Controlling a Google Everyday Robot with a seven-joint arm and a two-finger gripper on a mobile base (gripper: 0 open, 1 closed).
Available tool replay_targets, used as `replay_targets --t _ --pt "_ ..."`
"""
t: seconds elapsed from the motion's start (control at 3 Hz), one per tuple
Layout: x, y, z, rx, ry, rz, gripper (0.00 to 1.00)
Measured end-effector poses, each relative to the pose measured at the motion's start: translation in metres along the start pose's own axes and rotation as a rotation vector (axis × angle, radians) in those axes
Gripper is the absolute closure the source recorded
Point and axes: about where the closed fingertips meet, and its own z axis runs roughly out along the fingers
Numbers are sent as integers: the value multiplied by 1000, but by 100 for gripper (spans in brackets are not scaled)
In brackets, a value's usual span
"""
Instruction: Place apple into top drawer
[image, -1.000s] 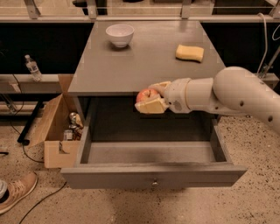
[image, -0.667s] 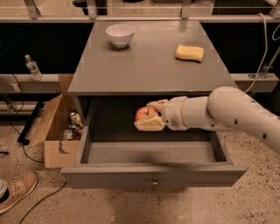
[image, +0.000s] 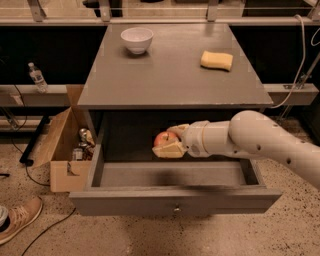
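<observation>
The top drawer (image: 175, 200) of the grey cabinet is pulled open, with its small metal knob at the centre of the front panel. My gripper (image: 169, 141) reaches in from the right, inside the open drawer space just under the cabinet top. It is shut on the red-orange apple (image: 164, 138), holding it above the drawer floor. My white arm (image: 250, 142) crosses over the drawer's right side.
A white bowl (image: 136, 39) and a yellow sponge (image: 216, 60) sit on the cabinet top (image: 170, 75). An open cardboard box (image: 62, 145) with small items stands on the floor left of the cabinet. A plastic bottle (image: 36, 76) and a shoe (image: 20, 218) are at the left.
My gripper has moved almost straight down from in front of the cabinet top's edge into the open drawer space, carrying the apple lower.
</observation>
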Motion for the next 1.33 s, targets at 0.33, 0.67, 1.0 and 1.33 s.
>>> replay_targets --t 0.33,0.67,1.0,1.33 --pt "24 -8 19 23 35 24 100" --pt "46 -26 44 63 57 26 97" --pt "59 -38 62 73 63 41 75" --pt "71 -50 78 74 59 59 44"
